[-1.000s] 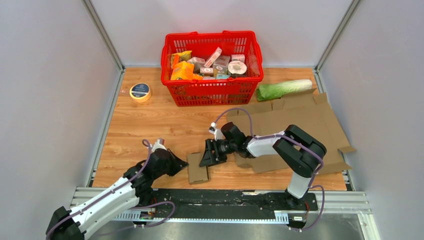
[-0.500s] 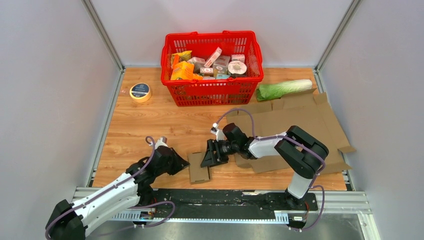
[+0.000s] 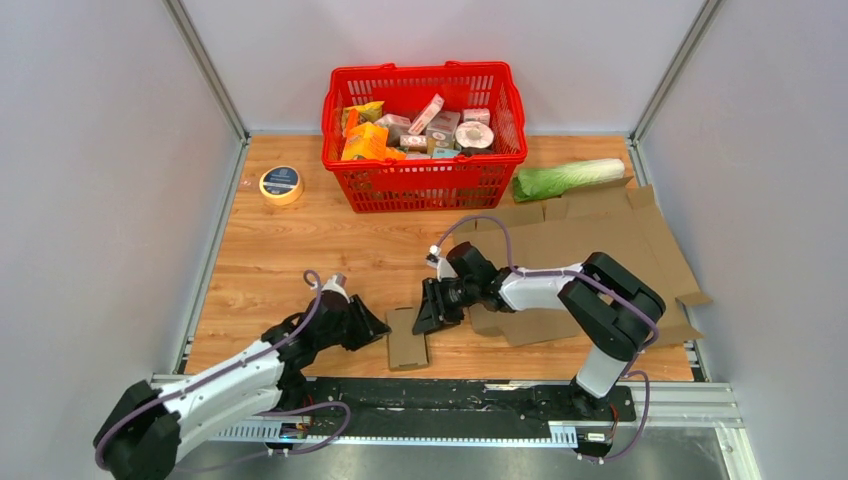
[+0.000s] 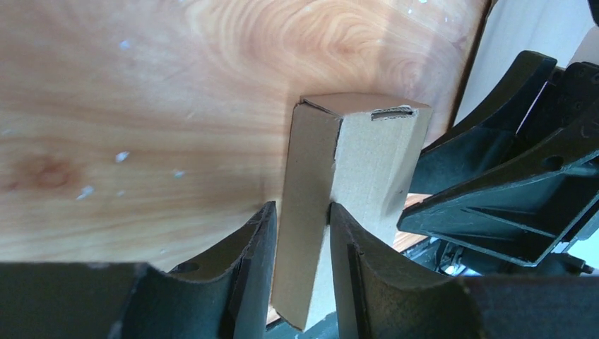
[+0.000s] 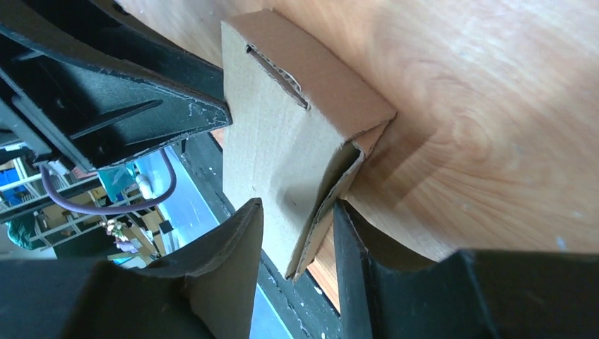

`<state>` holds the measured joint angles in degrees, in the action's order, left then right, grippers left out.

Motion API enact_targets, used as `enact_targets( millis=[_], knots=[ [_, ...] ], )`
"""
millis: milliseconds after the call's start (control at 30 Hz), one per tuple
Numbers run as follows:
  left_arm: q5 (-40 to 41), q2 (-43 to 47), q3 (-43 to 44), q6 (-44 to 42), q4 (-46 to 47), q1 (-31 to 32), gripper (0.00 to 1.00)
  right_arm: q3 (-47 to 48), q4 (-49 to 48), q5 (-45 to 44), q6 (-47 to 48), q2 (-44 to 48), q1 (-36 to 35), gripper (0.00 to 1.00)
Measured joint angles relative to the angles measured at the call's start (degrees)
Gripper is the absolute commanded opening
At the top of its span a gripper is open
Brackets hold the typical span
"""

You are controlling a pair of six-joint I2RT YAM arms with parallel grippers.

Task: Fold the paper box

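The paper box (image 3: pixel 406 338) is a small brown cardboard piece, partly folded, lying near the table's front edge between both arms. My left gripper (image 3: pixel 378 328) reaches it from the left. In the left wrist view its jaws (image 4: pixel 300 208) are open and straddle one upright side wall of the box (image 4: pixel 367 155), with a thin gap at the left finger. My right gripper (image 3: pixel 425 315) comes from the right. In the right wrist view (image 5: pixel 297 205) both fingers stand part open around the box's doubled side edge.
A red basket (image 3: pixel 425 185) full of groceries stands at the back centre. A tape roll (image 3: pixel 281 184) lies at back left and a cabbage (image 3: pixel 568 177) at back right. A large flat cardboard sheet (image 3: pixel 600 240) covers the right side. The black rail (image 3: pixel 450 395) runs along the front.
My left gripper has slid right to the box and opened around its side wall. The right gripper's jaws have narrowed onto the box, which has shifted slightly right.
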<state>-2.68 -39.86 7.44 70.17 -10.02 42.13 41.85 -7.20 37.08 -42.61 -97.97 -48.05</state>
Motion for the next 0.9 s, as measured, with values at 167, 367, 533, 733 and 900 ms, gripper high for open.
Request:
enact_targets(
  millis=[167,367,533,733,900],
  knots=[
    [-0.7,-13.8,5.9,-1.0,6.3,-0.2,0.45,6.4,9.9,-2.1,2.1,-1.2,1.2,0.44],
    [3.3,-14.2,11.0,-3.7,0.1,-0.2,0.6,15.7,15.7,-3.5,5.4,-4.1,4.7,0.66],
    [4.5,-6.7,15.6,-4.7,-10.8,-2.9,0.74,16.9,18.5,-3.2,7.8,-3.9,7.5,0.68],
    [-0.6,-6.3,17.0,-1.5,-17.6,-12.2,0.71,23.6,26.3,-3.4,10.6,-5.5,8.4,0.63],
    [-5.6,-15.6,17.0,0.9,-15.4,-14.9,0.72,29.1,27.1,-3.0,11.5,-9.0,8.0,0.62]
  ],
)
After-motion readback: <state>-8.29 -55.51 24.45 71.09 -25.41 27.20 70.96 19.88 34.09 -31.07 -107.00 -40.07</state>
